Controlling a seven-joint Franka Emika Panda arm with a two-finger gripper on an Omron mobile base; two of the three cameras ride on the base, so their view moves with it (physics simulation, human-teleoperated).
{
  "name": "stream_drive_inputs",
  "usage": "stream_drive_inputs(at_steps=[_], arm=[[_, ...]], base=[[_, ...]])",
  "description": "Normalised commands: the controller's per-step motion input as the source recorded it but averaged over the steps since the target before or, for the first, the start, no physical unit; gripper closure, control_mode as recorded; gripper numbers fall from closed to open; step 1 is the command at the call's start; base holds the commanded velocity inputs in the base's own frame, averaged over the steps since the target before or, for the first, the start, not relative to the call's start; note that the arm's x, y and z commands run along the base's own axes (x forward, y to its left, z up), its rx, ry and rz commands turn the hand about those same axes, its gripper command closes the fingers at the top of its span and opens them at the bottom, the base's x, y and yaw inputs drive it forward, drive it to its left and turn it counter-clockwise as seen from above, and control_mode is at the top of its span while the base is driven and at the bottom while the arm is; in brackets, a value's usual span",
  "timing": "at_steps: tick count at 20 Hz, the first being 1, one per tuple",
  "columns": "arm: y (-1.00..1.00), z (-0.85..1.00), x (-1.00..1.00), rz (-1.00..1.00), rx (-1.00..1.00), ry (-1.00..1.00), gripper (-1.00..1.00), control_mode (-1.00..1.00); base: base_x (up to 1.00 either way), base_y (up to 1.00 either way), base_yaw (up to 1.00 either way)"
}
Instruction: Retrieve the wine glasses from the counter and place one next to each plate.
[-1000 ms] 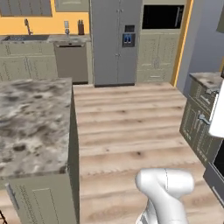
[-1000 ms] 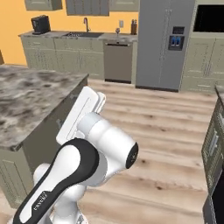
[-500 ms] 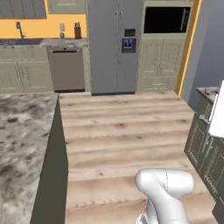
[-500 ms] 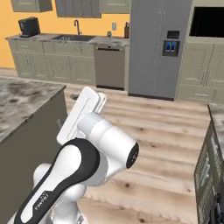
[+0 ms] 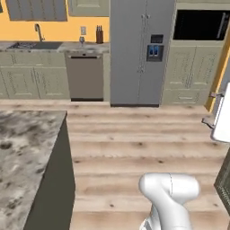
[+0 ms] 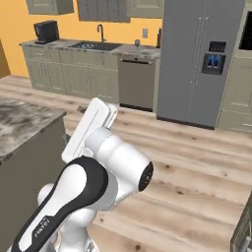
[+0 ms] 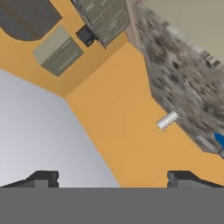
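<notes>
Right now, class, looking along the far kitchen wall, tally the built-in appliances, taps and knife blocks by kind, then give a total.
Tall grey double-door refrigerator: 1
Grey under-counter dishwasher: 1
Black built-in wall oven: 1
Curved metal sink tap: 1
Dark knife block: 1
Total: 5

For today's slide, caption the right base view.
White arm faces the sink counter, dishwasher and grey fridge.

The counter (image 5: 54, 46) runs along the far wall, with the sink (image 5: 31, 45) set in it and a dishwasher (image 5: 85, 76) below its right end. The fridge (image 5: 141, 51) stands right of the dishwasher. A wine glass (image 5: 81, 41) stands on the counter, right of the sink. The island (image 5: 22, 157) lies near left.
</notes>
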Motion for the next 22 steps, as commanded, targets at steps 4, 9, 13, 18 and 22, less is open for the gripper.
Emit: stream_drive_inputs(at_steps=[4, 9, 13, 18, 22], arm=[[0.00, 0.00, 0.00, 0.00, 0.00, 0.00, -1.00, 1.00], [0.00, 0.00, 0.00, 0.00, 0.00, 0.00, -1.00, 1.00], [0.00, 0.00, 0.00, 0.00, 0.00, 0.00, -1.00, 1.00], [0.00, 0.00, 0.00, 0.00, 0.00, 0.00, -1.00, 1.00], [0.00, 0.00, 0.00, 0.00, 0.00, 0.00, -1.00, 1.00]], base=[[0.68, -0.48, 0.47], [1.00, -0.23, 0.12], [1.00, -0.18, 0.07], [1.00, -0.06, 0.02], [1.00, 0.06, 0.00]])
